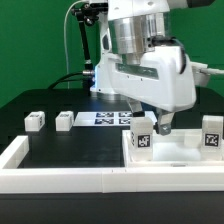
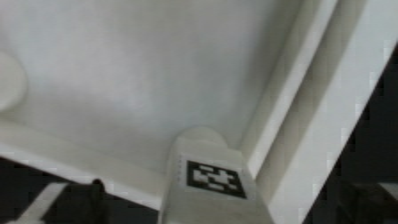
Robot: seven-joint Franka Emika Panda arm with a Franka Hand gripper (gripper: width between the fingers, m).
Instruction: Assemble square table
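Tabletop (image 1: 180, 158): leg (image 1: 143, 138) upright just inside rim corner, open panel alongside

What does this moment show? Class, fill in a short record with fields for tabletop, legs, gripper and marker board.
tabletop: square tabletop panel, lying flat, exterior view's right
loose legs: left leg block and second leg block, off the panel, exterior view's left
legs at panel: upright leg block beside the gripper; right leg block
gripper state: low over the panel, grip unclear
marker board: flat, behind
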